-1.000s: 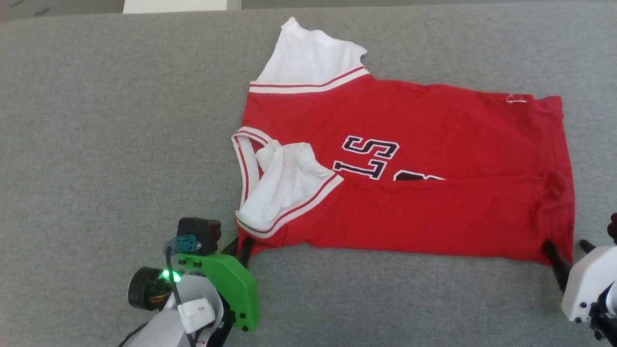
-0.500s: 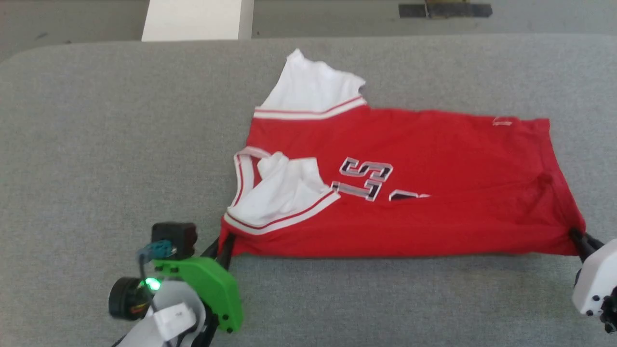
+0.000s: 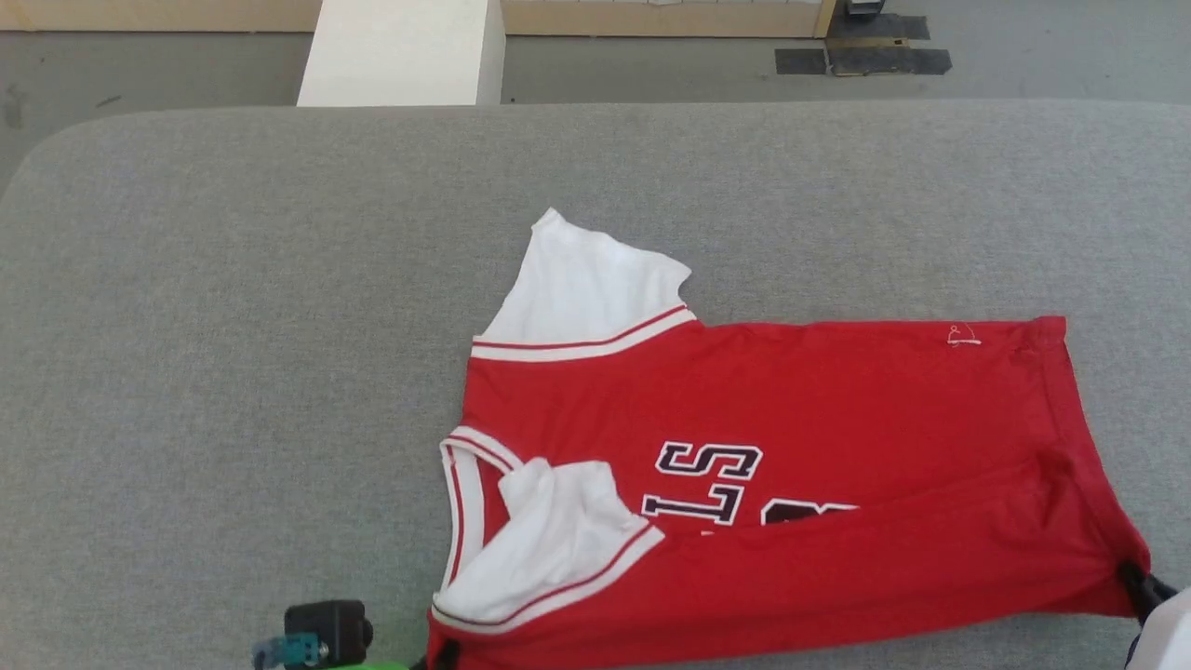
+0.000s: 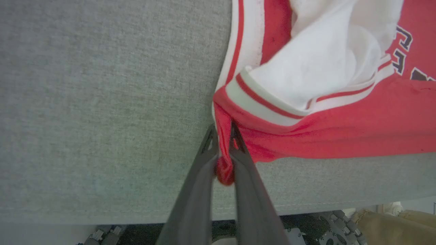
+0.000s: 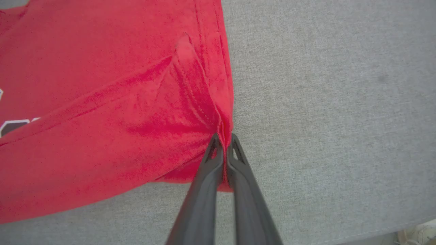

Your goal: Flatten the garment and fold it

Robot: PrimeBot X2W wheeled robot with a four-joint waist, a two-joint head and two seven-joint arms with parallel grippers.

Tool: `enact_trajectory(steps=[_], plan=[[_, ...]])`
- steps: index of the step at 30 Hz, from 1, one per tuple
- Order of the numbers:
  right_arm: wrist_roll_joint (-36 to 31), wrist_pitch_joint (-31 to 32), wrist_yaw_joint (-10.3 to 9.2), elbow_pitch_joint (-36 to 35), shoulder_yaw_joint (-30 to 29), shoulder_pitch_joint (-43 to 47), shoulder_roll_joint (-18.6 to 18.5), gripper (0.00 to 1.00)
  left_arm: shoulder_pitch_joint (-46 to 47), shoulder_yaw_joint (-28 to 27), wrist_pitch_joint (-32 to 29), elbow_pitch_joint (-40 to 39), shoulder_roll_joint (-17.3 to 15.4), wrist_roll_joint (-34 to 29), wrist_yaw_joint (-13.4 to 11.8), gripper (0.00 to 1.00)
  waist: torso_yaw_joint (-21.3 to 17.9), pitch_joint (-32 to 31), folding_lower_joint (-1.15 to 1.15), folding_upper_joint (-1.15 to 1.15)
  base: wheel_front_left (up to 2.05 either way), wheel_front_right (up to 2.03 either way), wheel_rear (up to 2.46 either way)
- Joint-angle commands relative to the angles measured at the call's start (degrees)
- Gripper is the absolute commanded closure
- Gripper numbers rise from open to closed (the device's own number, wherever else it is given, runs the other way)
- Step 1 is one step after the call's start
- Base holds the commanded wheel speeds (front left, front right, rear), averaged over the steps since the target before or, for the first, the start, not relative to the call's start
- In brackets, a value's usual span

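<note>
Jersey T-shirt (image 3: 791,400): lies sideways on the grey desk (image 3: 233,326), collar (image 3: 461,502) toward my left and hem (image 3: 1070,409) toward my right. Its near long edge is doubled over the front and hides the lower part of the lettering (image 3: 712,479).
Sleeves: the far sleeve (image 3: 586,288) is spread flat. The near sleeve (image 3: 549,549) is crumpled on the chest beside the collar.
Left tool (image 4: 223,131): pressed together on a bunch of red cloth at the near shoulder corner, just under the sleeve band (image 4: 262,102).
Right tool (image 5: 224,137): pinching the near hem corner, with the cloth gathered into creases at the grip.
Step in hand, as I judge it: tensioning the near edge between both grips.
Technique: I move both tools at one height and pace. I draw them apart only until the edge runs straight, and I keep the cloth low as I drag the whole shirt toward me over the desk.
Caution: the crumpled sleeve may get trapped inside the fold. The right grip sits at the very corner and may slip.
</note>
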State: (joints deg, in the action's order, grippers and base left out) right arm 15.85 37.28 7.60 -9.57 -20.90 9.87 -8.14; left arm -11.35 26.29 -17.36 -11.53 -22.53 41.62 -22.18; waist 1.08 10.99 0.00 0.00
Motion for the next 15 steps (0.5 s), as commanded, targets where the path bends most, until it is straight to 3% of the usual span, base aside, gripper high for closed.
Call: enact_trajectory(steps=[1, 3, 4, 5, 6, 15], plan=[[-0.34, -0.58, -0.11, 0.26, -0.27, 0.59, 0.35, 1.0, -0.7, -0.54, 1.05, 1.08, 0.68, 0.67, 0.05, 1.0, 0.14, 0.01, 0.0, 0.0, 0.0, 0.0, 0.0], [-0.47, -1.44, -0.11, 0.86, -0.22, 0.7, 0.89, 1.0, -0.34, -0.78, 2.54, 2.4, 1.66, 1.04, 0.72, 1.0, 0.33, -0.17, 0.0, 0.0, 0.0, 0.0, 0.0], [-0.54, -2.07, -0.11, 1.09, -0.27, 0.52, 1.11, 0.96, 0.04, -0.97, 3.33, 2.98, 2.0, 1.0, 0.95, 0.64, 0.42, -0.27, 0.0, 0.0, 0.0, 0.0, 0.0], [-0.72, -2.68, -0.11, 1.4, 0.19, 0.41, 1.07, 0.07, 0.63, -1.07, 4.18, 3.66, 2.27, 0.85, 1.38, 0.07, 0.5, -0.48, 0.0, 0.0, 0.0, 0.0, 0.0], [-0.82, -3.03, -0.11, 1.66, 0.52, 0.34, 1.01, 0.0, 1.11, -1.21, 4.8, 4.1, 2.48, 0.77, 1.68, 0.0, 0.56, -0.63, 0.0, 0.0, 0.0, 0.0, 0.0], [-0.6, -7.99, -0.11, -0.82, 0.88, -1.96, 1.53, 0.0, 5.41, -6.67, 12.85, 1.2, 1.57, -0.83, 2.72, 0.0, 0.2, -2.11, 0.0, 0.0, 0.0, 0.0, 0.0]])
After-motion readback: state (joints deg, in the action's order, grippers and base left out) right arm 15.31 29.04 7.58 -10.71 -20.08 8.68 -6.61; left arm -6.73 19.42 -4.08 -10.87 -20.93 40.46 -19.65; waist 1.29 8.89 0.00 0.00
